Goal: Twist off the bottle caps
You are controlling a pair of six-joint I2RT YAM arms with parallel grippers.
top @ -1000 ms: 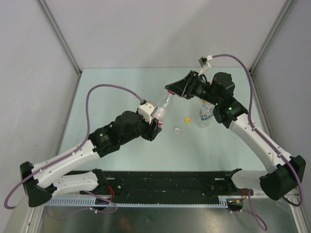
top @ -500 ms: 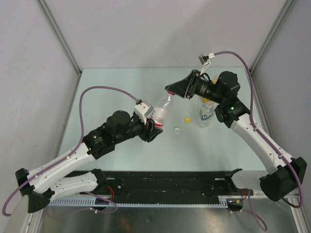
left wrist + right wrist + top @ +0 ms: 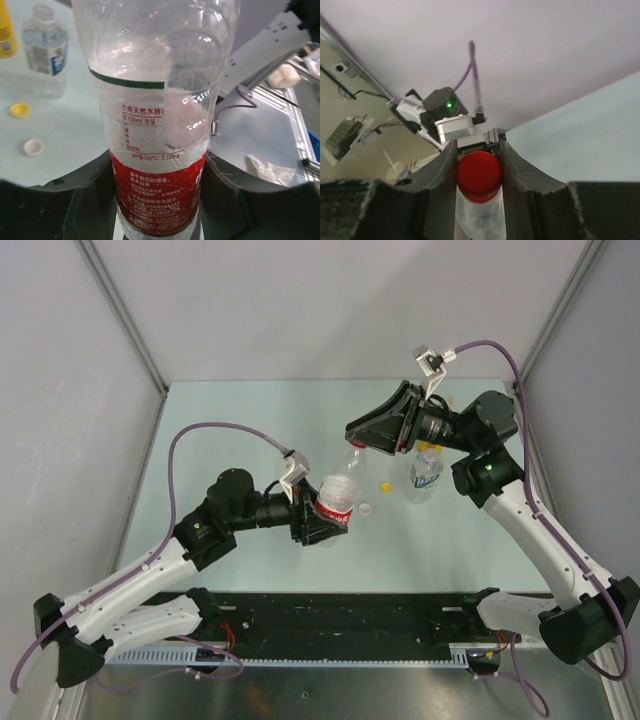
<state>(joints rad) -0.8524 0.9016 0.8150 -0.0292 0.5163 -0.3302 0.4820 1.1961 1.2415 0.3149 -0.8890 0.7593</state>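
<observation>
My left gripper point(image 3: 325, 518) is shut on the lower body of the clear bottle with the red-white label point(image 3: 338, 496) and holds it above the table, neck tilted to the far right. In the left wrist view this bottle point(image 3: 160, 125) fills the frame between the black fingers point(image 3: 85, 200). My right gripper point(image 3: 356, 438) is shut on its red cap point(image 3: 479, 176), one finger point(image 3: 445, 165) on each side. The blue-white label bottle point(image 3: 426, 473) stands uncapped. The yellow cap point(image 3: 385, 486) and white cap point(image 3: 366, 507) lie loose on the table. The yellow-orange bottle point(image 3: 4, 30) stands behind.
The pale green table point(image 3: 220, 430) is enclosed by grey walls with metal posts. A black rail point(image 3: 340, 615) runs along the near edge between the arm bases. The right arm point(image 3: 520, 510) reaches over the blue-label bottle.
My left arm has carried the red-label bottle right and nearer and turned it more upright. My right gripper has stayed at its cap and lifted slightly.
</observation>
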